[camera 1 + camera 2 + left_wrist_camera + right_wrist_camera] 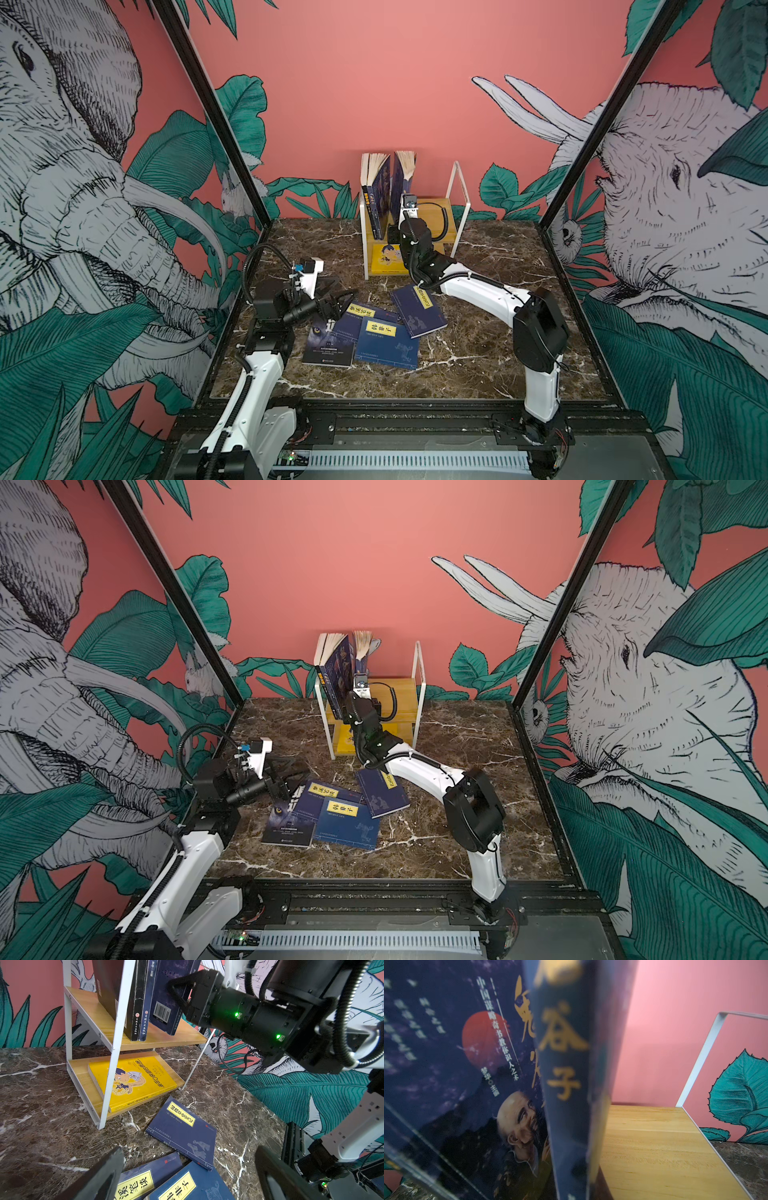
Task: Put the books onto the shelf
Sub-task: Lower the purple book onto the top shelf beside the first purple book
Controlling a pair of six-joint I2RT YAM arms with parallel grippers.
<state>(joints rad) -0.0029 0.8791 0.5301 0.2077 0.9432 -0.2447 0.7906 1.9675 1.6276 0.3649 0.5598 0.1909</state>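
Shelf (458, 178): in both top views it stands at the back of the table (478, 357). Its upper board is bare past the standing books.
Loose books: in both top views three navy books (388, 343) and the wolf book (328, 343) lie flat and overlapping mid-table, well apart from the shelf and not yet placed.
Left gripper (337, 294): in both top views it hovers at that pile's far edge, jaws spread wide and holding nothing.
Right arm (478, 286): in a top view it reaches onto the upper board, where its wrist hides the jaws.
Right gripper (176, 993): in the left wrist view it pinches the portrait book (160, 987) by its barcode cover, upright on the upper board.
Neighbours: the other portrait book (146, 1012) and the brown book (106, 985) stand just beside it. The yellow book (135, 1080) lies flat on the lower board.
Seat: I cannot tell whether the held book's lower edge rests on the board or hangs just above.
Spine: in the right wrist view it fills the middle, tilted away from the other portrait book, with bare board (654, 1147) on its open side.
Setting down: I judge I should press the lower edge onto the wood first, then tip the book flush against its neighbour.
Release: I should part the jaws only a little and back straight out, so neither pad drags the cover.
Risk: a thin paperback with nothing on its open side will likely flop over, so it should lean on its neighbour before I let go.
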